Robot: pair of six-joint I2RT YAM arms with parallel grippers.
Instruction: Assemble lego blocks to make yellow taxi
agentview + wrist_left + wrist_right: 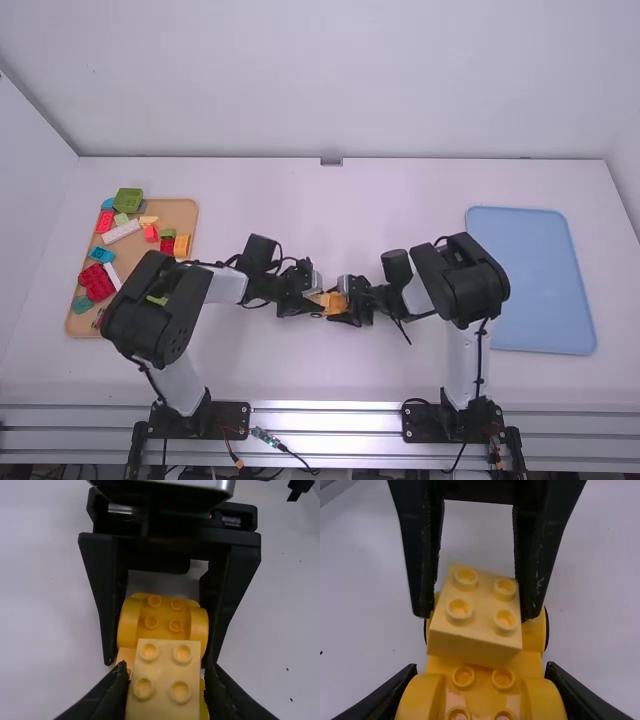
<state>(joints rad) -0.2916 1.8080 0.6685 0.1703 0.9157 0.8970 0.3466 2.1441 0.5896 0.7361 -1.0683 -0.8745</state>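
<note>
Here on the left, the tan tray (182, 213) sits partly hidden by the left arm; then the left gripper (316, 303) pinches a pale-yellow block (480, 605), its underside out of sight, so whether it's seated I can't tell; and the right gripper (338, 304) grips the yellow taxi body (162, 622) mid-table, cut off in the right wrist view

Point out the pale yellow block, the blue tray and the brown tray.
Pale yellow block (481, 601): right wrist view, top between studs.
Blue tray (530, 280): high view, bare middle.
Brown tray (181, 212): high view, bare far corner.
</note>
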